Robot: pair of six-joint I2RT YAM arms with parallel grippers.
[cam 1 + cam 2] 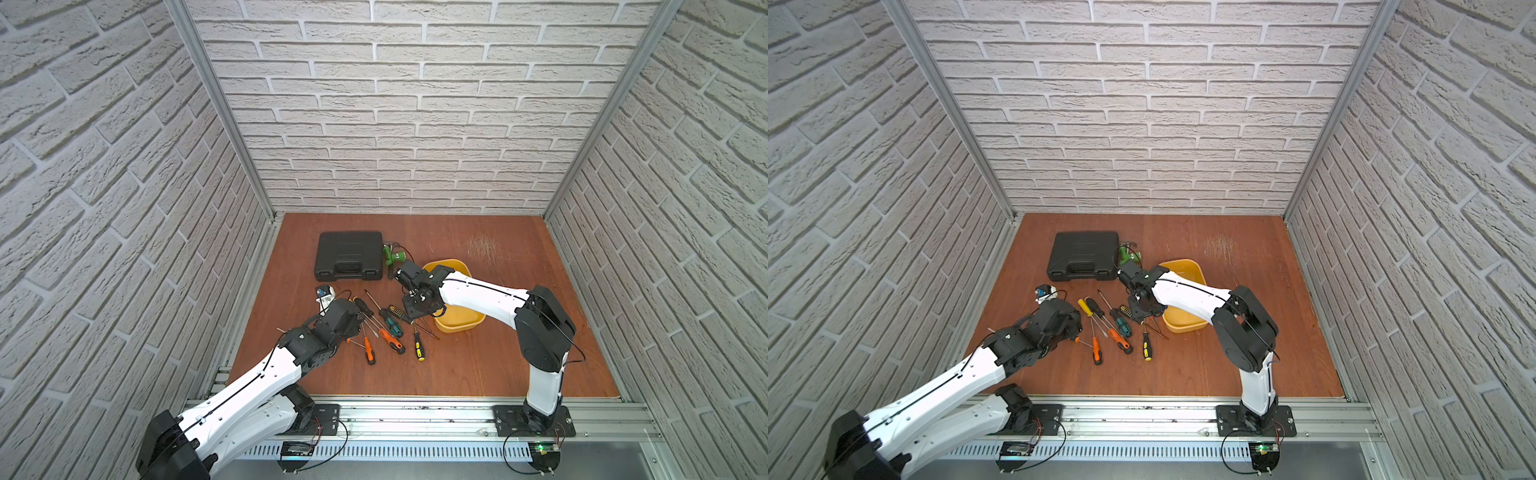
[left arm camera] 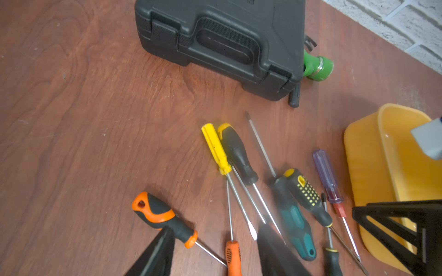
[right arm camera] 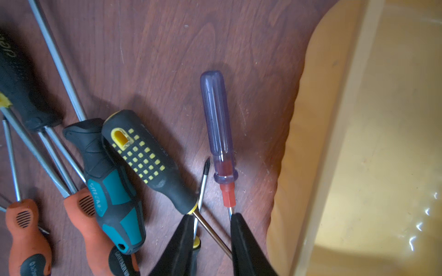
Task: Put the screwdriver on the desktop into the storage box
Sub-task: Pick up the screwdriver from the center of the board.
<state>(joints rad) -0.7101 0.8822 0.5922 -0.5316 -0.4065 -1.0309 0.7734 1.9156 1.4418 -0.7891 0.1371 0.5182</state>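
In both top views, the storage box (image 1: 457, 324) (image 1: 1183, 326) is seen near the middle of the tabletop (image 1: 478, 365) (image 1: 1183, 374), with screwdrivers (image 1: 392, 340) scattered on its left-edge side.

In the left wrist view, the left jaws are shown spread above an orange-handled screwdriver (image 2: 165, 217), pinching nothing.

In the right wrist view, the purple-handled screwdriver (image 3: 216, 114) is seen lying flat just beside the box's long wall, roughly parallel to it. Its handle points toward the far edge and its tip toward the near edge. Its shaft runs under one tip of the right jaws, which stand apart, and the shaft of a black-and-yellow screwdriver (image 3: 143, 153) crosses between them.
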